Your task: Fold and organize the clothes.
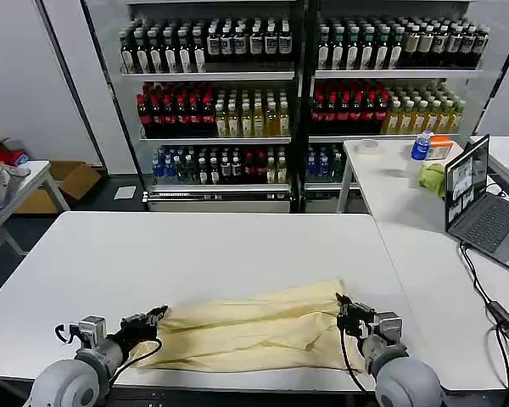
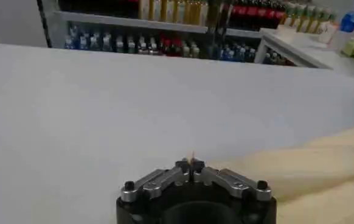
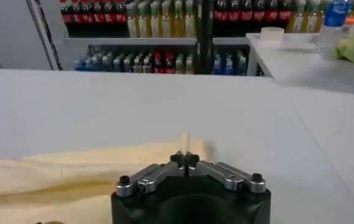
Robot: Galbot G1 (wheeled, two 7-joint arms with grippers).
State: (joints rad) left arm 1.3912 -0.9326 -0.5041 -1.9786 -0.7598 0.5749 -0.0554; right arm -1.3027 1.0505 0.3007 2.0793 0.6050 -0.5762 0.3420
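1. Head view: the T-shirt (image 1: 259, 331) lies on the white table (image 1: 195, 254) near its front edge, folded into a long band running left to right. Colour pale cream-yellow; fabric thin, with long soft creases along the band and a shallow ridge through the middle. The far edge rises toward the right end; the near edge is almost straight.
2. Head view: the left gripper (image 1: 155, 316) sits at the band's left end, low over the table, fingers together at the cloth's corner. The right gripper (image 1: 346, 307) sits at the right end, fingers likewise together on the upper right corner.
3. Head view, surroundings: drink shelves (image 1: 297, 93) behind the table; a laptop (image 1: 483, 208) on the side table to the right, with a yellow-green cloth (image 1: 433, 178) beside it.
4. Left wrist view: left gripper (image 2: 190, 164) fingertips meet with no gap, a thin sliver of cream fabric pinched between them. The shirt (image 2: 298, 167) stretches away from the tips in a rounded fold, resting on the table (image 2: 104, 103).
5. Right wrist view: right gripper (image 3: 184, 159) fingertips pressed closed, a small peak of cream cloth standing up between them. The shirt (image 3: 73, 176) spreads from there across the table (image 3: 165, 103), softly wrinkled, flat.
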